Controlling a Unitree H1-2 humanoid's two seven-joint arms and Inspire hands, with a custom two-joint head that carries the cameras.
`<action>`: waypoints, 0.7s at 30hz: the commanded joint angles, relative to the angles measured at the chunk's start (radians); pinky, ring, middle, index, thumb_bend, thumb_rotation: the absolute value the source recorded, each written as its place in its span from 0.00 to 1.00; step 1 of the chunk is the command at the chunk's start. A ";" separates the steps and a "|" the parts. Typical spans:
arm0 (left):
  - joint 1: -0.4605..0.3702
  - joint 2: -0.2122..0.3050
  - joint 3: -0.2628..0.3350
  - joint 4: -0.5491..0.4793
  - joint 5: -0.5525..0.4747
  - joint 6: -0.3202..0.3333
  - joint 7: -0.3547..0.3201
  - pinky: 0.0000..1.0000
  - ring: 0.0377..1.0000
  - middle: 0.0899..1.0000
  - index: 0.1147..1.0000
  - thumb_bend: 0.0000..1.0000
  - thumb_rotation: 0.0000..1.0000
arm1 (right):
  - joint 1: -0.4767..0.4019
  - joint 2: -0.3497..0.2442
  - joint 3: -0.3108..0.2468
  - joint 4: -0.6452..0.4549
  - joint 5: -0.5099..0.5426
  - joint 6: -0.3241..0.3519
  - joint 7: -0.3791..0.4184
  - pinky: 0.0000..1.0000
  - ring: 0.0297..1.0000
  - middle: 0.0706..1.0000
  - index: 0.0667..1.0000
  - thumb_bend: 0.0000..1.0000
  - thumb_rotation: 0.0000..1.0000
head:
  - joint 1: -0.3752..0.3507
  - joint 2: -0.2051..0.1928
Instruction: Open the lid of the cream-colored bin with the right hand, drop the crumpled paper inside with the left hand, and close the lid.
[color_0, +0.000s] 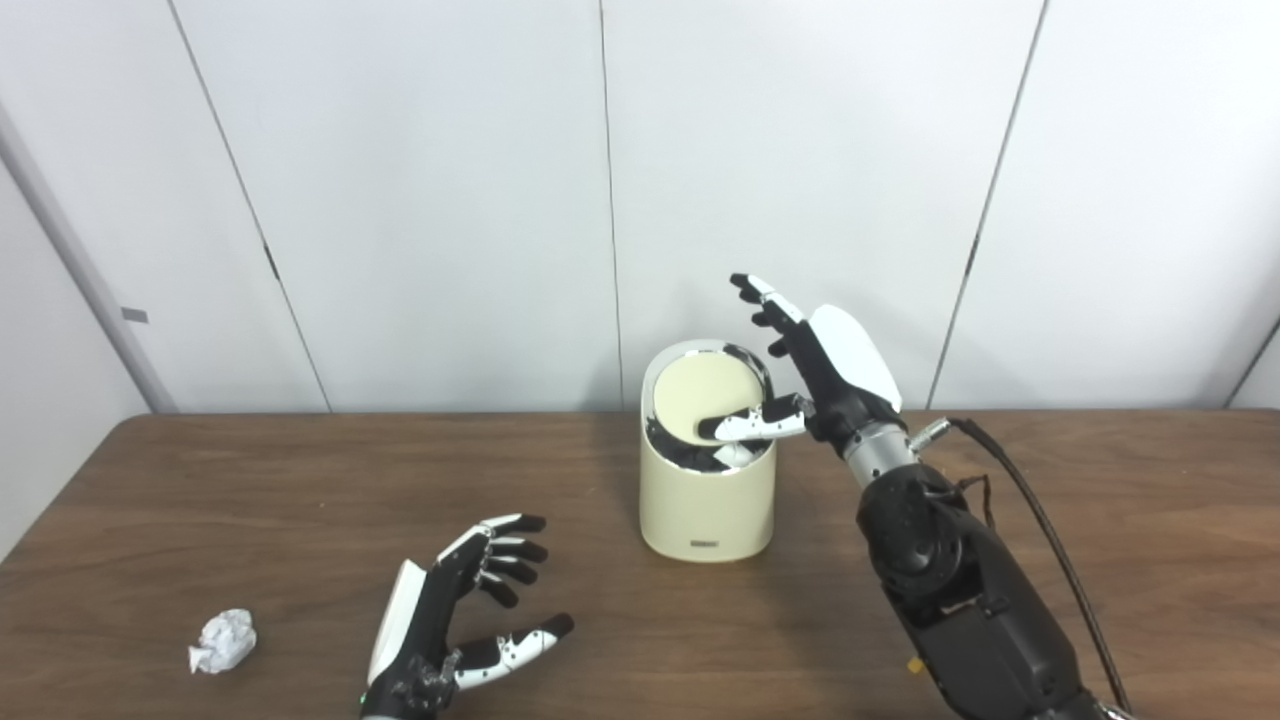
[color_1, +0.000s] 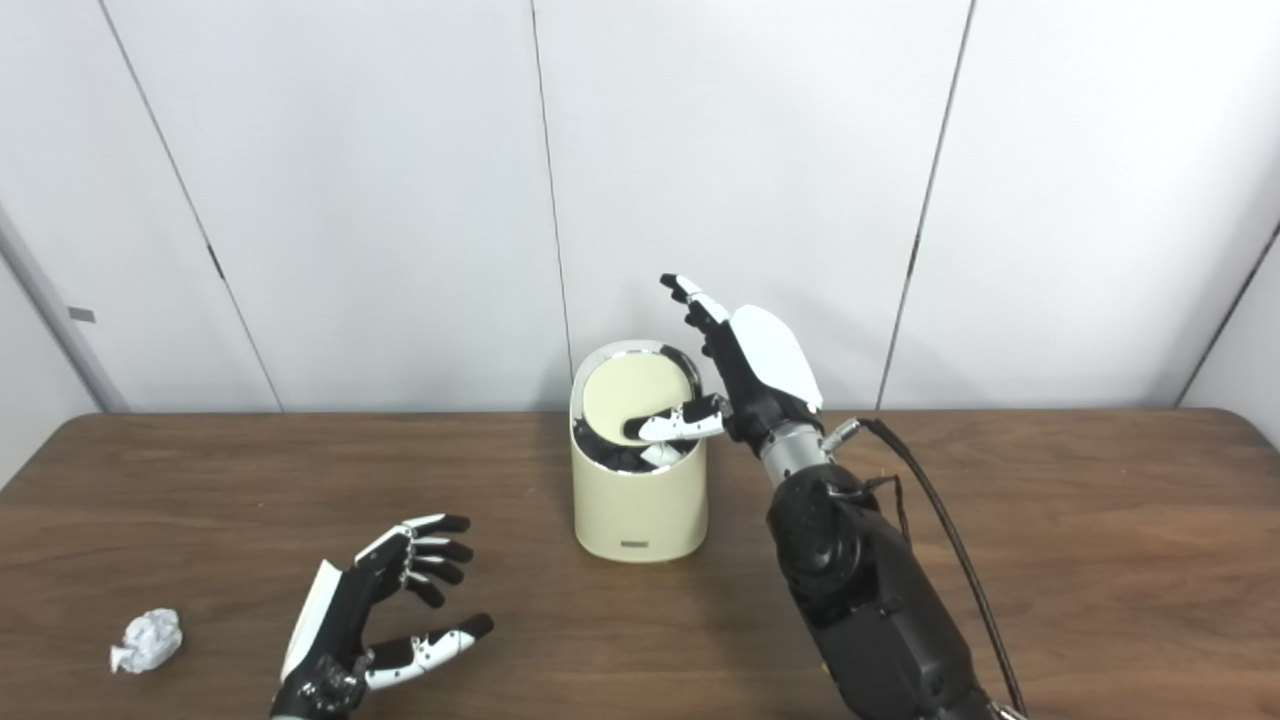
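Observation:
The cream-colored bin (color_0: 705, 505) stands mid-table. Its round lid (color_0: 695, 385) is shut, with a dark shiny band at the front. In that band a white reflection of my right hand shows. My right hand (color_0: 822, 372) is beside the bin's right rim, open, fingers pointing up and spread, with the thumb lying across the lid's front edge. My left hand (color_0: 462, 610) hovers low over the table, front left of the bin, open and holding nothing. A crumpled paper ball (color_0: 223, 641) lies on the table to the left of that hand.
The brown table (color_0: 1100, 520) runs to a white panelled wall just behind the bin. A black cable (color_0: 1040, 530) trails from my right wrist down along the forearm.

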 joint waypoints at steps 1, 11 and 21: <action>-0.011 0.002 0.006 -0.039 -0.001 -0.024 0.011 0.47 0.58 0.62 0.71 0.68 0.03 | -0.037 -0.020 0.012 -0.015 -0.049 0.029 0.016 0.66 0.83 0.91 0.91 0.85 0.09 | -0.001 0.002; -0.012 0.005 0.007 -0.036 -0.005 -0.030 0.010 0.47 0.57 0.61 0.71 0.68 0.02 | -0.023 -0.012 -0.005 -0.058 -0.043 0.053 0.025 0.65 0.83 0.90 0.90 0.82 0.18 | -0.002 0.001; -0.013 0.003 0.004 -0.040 0.001 -0.019 0.008 0.47 0.58 0.62 0.71 0.68 0.03 | 0.019 0.009 -0.081 -0.167 0.074 0.038 0.043 0.62 0.79 0.88 0.89 0.66 0.35 | -0.005 0.001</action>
